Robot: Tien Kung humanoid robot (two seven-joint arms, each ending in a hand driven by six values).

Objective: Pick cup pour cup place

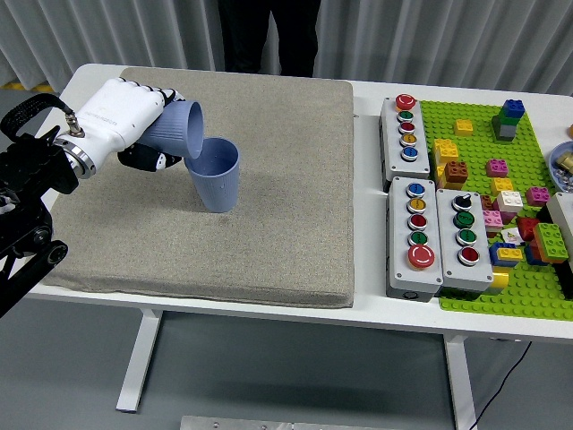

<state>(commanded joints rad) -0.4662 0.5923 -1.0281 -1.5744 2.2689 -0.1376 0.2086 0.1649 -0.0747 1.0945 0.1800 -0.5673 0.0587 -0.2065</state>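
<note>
My left hand, white with black fingers, is shut on a blue-grey cup. It holds the cup tipped on its side, mouth down and to the right, right over the rim of a second blue-grey cup. That second cup stands upright on the grey mat, left of its middle. The two rims are touching or nearly so. I cannot see what is inside either cup. My right hand is out of view.
Three grey button boxes stand on the white table right of the mat. A green baseplate with several loose bricks lies at the far right. A person in dark clothes stands at the far side.
</note>
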